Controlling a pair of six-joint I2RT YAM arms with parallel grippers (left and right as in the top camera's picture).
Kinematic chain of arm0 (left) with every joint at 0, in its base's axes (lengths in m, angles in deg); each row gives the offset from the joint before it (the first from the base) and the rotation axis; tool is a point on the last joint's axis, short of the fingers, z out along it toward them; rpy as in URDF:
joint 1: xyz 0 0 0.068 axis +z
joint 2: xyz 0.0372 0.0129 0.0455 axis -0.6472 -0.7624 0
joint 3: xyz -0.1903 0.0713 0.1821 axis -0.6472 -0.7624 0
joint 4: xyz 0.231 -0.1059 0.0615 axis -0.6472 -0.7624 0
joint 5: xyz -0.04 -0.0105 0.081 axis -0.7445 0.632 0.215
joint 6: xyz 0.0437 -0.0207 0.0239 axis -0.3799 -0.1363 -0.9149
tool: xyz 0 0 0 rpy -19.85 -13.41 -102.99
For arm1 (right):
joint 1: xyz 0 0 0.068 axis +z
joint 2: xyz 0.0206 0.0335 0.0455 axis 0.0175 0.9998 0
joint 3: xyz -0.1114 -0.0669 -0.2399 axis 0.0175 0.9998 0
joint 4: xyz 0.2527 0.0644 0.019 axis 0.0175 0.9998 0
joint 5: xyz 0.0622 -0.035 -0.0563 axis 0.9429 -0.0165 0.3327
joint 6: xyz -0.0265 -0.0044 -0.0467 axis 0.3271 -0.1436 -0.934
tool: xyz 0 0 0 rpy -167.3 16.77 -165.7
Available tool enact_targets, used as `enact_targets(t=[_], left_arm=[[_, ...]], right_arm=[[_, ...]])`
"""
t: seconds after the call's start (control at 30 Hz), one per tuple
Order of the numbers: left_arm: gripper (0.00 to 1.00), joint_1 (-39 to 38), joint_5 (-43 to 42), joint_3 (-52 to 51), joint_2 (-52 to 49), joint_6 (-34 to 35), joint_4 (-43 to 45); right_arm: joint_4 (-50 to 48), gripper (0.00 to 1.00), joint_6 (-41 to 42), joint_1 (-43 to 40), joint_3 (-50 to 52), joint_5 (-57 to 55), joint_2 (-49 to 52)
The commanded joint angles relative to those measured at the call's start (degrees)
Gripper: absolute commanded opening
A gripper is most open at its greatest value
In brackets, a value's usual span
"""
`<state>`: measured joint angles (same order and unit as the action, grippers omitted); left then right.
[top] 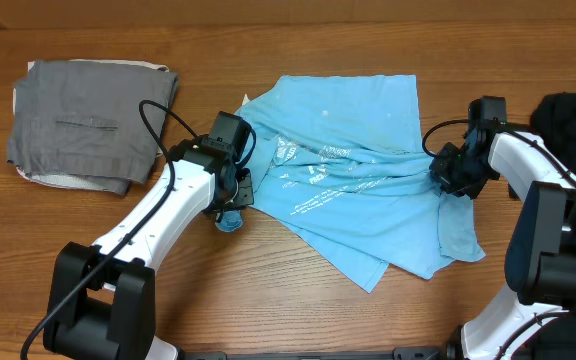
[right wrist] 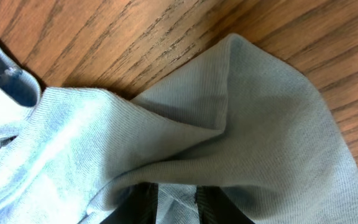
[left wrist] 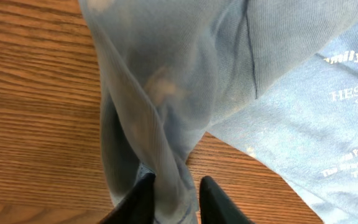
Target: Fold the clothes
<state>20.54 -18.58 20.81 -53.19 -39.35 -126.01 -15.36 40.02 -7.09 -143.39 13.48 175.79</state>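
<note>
Shirt, light blue, lies crumpled on the wooden surface, roughly at its middle and a little to the right. The side with small white text faces up. Loose folds run across it, and its lower corner points towards the front edge.

The left gripper is at the shirt's left edge. In the left wrist view its dark fingers are clamped on a bunched strip of the fabric, which hangs in a twisted fold over bare wood.

The right gripper is at the shirt's right edge. In its wrist view the fingers are opening around a gathered ridge of cloth, with a hemmed corner spread on the wood beyond.

A folded grey pile sits at the far left, well apart from the shirt.
</note>
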Motion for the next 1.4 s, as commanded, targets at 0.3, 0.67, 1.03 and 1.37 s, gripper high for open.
enact_targets(t=[0.3,0.67,1.03,1.37], left_arm=[[0.05,-0.1,-0.4,-0.4,0.5,-0.5,0.0],[0.27,-0.1,-0.4,-0.7,0.5,-0.5,-0.4],[0.04,-0.1,-0.5,-0.7,0.5,0.0,-0.5],[0.04,-0.1,-0.5,-0.7,0.5,0.0,-0.5]], right_arm=[[-1.0,0.35,-0.3,-0.5,2.7,-5.4,4.9],[-1.2,0.38,-0.3,-0.5,2.7,-5.5,4.9],[2.9,0.23,-0.3,-0.8,-2.1,-5.4,4.8],[39.3,0.35,-10.0,1.5,-30.2,6.7,3.3]])
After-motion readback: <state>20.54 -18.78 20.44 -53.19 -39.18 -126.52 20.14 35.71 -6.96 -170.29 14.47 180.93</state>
